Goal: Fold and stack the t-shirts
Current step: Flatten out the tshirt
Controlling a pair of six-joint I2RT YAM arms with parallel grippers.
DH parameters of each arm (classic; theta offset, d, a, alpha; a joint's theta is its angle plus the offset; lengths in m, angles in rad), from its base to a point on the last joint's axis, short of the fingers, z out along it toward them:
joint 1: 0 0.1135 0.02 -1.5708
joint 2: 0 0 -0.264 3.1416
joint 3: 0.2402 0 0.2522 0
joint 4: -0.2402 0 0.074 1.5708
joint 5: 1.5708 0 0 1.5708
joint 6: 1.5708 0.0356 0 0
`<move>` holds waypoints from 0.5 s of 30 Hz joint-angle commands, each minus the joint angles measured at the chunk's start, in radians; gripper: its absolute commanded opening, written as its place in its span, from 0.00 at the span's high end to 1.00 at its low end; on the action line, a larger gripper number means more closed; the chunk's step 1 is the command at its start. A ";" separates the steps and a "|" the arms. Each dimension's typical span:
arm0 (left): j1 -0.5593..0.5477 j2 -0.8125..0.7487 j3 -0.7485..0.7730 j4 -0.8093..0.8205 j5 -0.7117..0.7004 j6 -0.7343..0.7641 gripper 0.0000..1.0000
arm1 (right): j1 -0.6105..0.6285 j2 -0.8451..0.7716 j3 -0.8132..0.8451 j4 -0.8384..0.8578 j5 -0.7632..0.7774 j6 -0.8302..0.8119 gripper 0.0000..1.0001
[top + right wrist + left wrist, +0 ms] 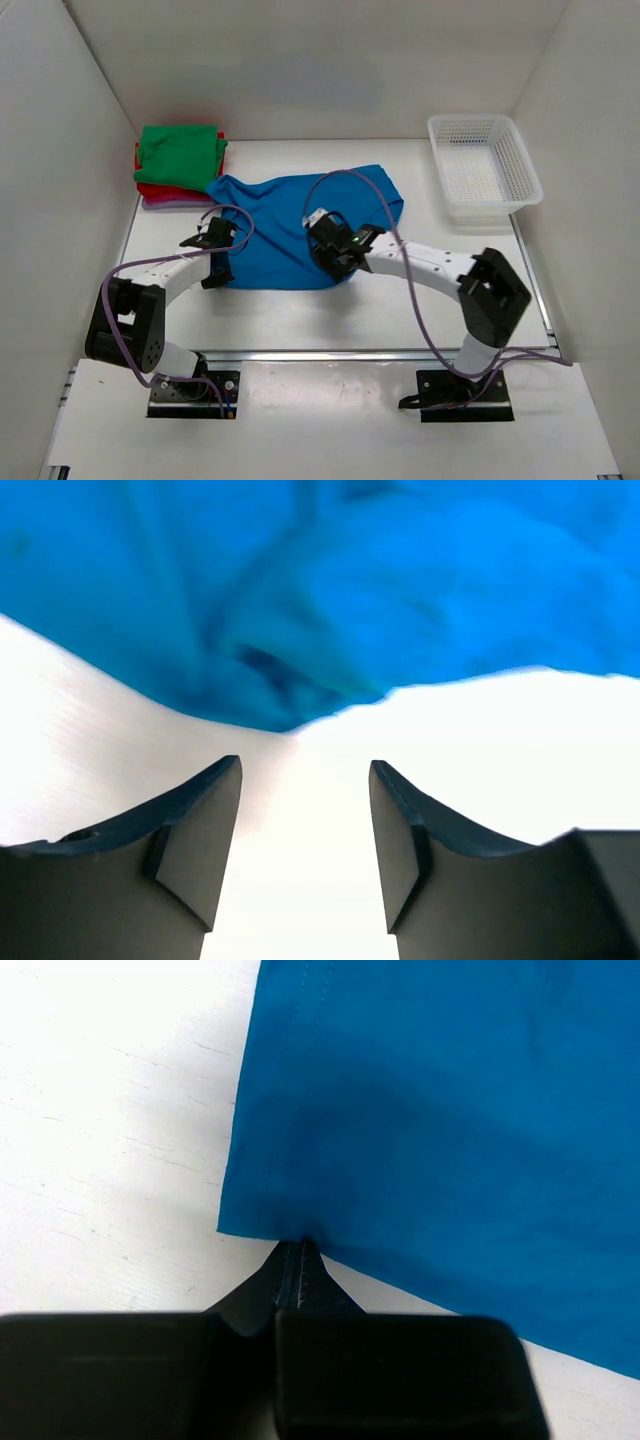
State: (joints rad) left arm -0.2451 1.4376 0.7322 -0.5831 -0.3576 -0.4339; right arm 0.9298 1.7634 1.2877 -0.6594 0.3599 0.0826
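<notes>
The white table (400,310) carries three things. A bright blue t-shirt (285,230) lies spread and rumpled across its middle. In the far left corner sits a stack of folded t-shirts (180,165), the pale pink-lavender bottom one on the tabletop, just beside the blue shirt's far left end. A white mesh basket (495,212) stands in the far right corner, well apart from the shirts.

The left arm (172,270) and right arm (425,263) are showing white links between chunky black joints. Purple cables (350,178) are looping from each wrist down to black base plates (190,393) at the bottom of the frame. A green light (353,238) is glowing at centre, and matte black fingers (195,835) are tapering like wedges.
</notes>
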 commanded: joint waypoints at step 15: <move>-0.002 -0.013 0.016 -0.004 -0.009 0.000 1.00 | -0.275 -0.077 -0.156 0.362 -0.245 -0.152 0.43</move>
State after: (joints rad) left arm -0.2462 1.4380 0.7322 -0.5835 -0.3580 -0.4343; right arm 0.6632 1.6989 1.1152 -0.4313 0.1883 -0.0139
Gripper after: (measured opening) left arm 0.017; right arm 0.554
